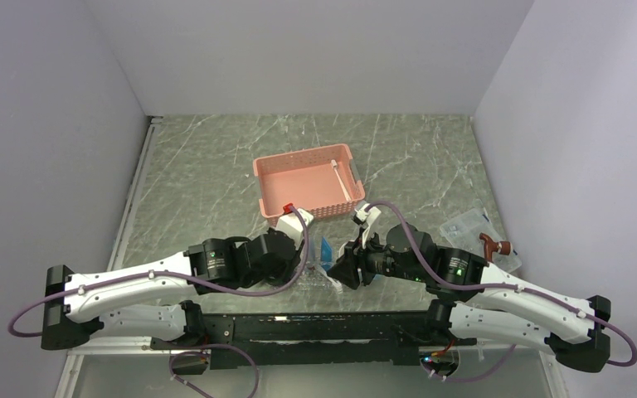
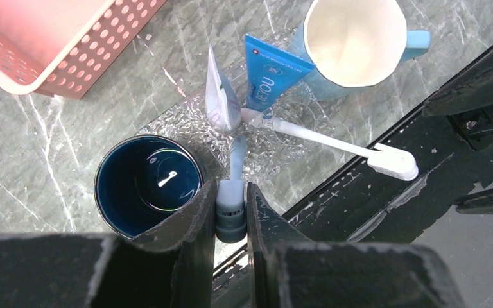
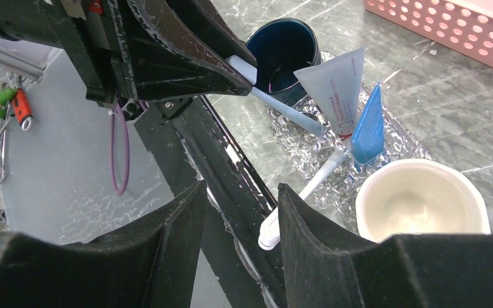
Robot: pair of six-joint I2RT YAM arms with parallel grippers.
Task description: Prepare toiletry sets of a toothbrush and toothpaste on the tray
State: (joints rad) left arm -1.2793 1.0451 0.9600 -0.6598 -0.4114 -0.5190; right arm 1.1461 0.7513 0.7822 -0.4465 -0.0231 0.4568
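Left pincer (image 2: pixel 231 215) clamped a toothbrush (image 2: pixel 237 154), aimed at the tray (image 2: pixel 173 122) just ahead for placing (right pincer (image 3: pixel 241 189) stood apart, empty).

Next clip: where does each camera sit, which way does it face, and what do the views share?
Top external: above and behind the arm bases, looking down at the grey marbled table and pink mesh basket; left arm and right arm show.
Left wrist: behind the left gripper, shut on a thin light blue toothbrush, looking down at the clear glittery rectangular tray.
Right wrist: behind the open right gripper, facing the tray and left gripper.
Shared: both wrist views show the tray, dark blue mug and blue toothpaste tube.
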